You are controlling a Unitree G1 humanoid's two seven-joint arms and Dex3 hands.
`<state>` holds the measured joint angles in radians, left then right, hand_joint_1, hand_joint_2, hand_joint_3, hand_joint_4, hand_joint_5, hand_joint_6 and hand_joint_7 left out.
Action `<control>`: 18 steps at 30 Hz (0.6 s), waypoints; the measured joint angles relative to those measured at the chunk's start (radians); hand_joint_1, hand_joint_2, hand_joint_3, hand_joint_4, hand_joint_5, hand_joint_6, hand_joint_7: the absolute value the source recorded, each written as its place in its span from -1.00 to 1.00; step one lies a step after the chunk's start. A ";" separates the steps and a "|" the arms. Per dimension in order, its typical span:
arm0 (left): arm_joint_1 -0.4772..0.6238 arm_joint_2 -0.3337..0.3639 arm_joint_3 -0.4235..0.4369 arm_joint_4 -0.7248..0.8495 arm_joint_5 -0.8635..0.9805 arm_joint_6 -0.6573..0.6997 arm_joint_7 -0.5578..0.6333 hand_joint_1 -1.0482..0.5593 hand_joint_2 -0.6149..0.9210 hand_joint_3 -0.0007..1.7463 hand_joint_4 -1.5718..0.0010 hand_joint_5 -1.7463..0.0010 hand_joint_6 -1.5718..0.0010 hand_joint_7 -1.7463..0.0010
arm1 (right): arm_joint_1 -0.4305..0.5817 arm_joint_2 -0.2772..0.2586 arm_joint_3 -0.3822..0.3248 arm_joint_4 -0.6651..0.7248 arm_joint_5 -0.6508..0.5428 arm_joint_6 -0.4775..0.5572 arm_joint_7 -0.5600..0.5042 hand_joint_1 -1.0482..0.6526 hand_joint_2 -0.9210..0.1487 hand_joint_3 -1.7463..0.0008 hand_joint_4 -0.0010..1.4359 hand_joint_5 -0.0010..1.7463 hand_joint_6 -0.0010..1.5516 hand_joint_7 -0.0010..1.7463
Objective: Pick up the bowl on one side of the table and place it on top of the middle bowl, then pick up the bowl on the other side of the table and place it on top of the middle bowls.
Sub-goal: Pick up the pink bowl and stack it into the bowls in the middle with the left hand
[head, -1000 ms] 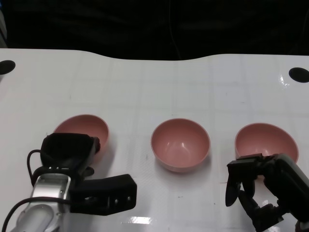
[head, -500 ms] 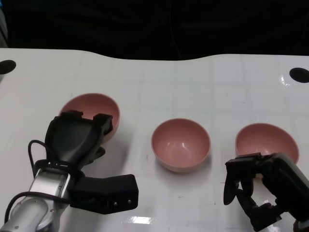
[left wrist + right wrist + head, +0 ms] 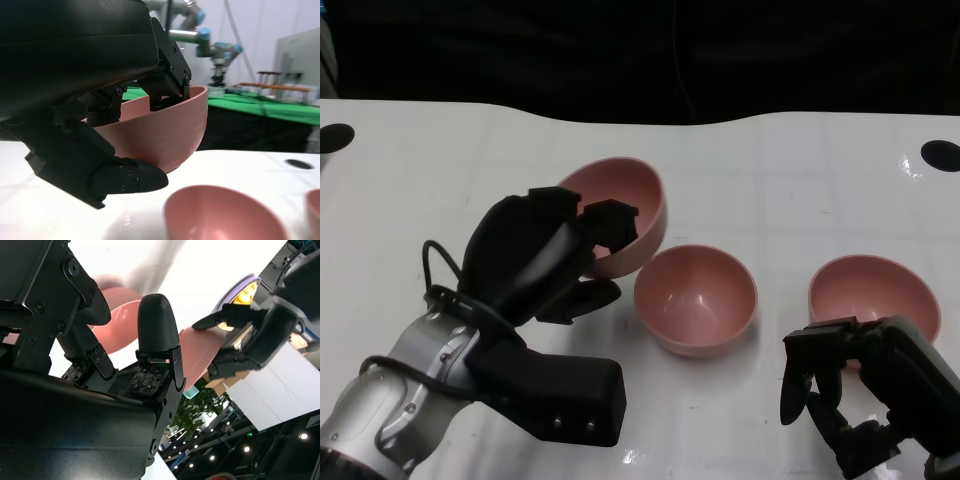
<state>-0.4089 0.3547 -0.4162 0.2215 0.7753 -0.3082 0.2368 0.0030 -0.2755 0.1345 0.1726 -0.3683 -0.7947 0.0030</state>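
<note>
Pink bowl [image 3: 625, 205], pinched at its rim by the left hand [image 3: 540, 255], hangs tilted just left of the middle bowl [image 3: 695, 298], ready for stacking. Right hand [image 3: 855, 395] waits empty, fingers loosely spread, near the right bowl [image 3: 870, 288] on the worktop [image 3: 770, 180].

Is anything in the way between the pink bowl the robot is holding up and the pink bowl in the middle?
No. The left hand holds the round pink bowl tilted in the air, beside the middle pink bowl. Only bare white table shows between them.

White table [image 3: 770, 180] — green-clothed tables [image 3: 260, 102] bkgd.
</note>
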 measured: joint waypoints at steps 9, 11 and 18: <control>-0.075 -0.028 -0.041 0.056 0.000 -0.105 -0.066 0.00 0.48 0.06 -0.13 -1.00 -0.01 -0.78 | 0.000 0.000 0.005 0.000 0.000 0.000 0.001 0.51 0.68 -0.97 0.39 0.98 0.23 0.53; -0.094 -0.043 -0.060 0.069 0.010 -0.122 -0.071 -0.01 0.50 0.04 -0.13 -1.00 -0.02 -0.77 | -0.001 0.001 0.007 0.000 0.000 0.000 0.001 0.51 0.68 -0.97 0.38 0.98 0.23 0.53; -0.118 -0.074 -0.089 0.114 0.022 -0.149 -0.087 -0.01 0.54 0.04 -0.11 -1.00 0.01 -0.79 | -0.001 0.001 0.014 0.000 0.005 0.006 0.010 0.49 0.66 -0.97 0.38 0.96 0.24 0.51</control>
<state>-0.5267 0.2809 -0.5054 0.3351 0.7977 -0.4569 0.1494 0.0016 -0.2748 0.1482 0.1724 -0.3631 -0.7889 0.0131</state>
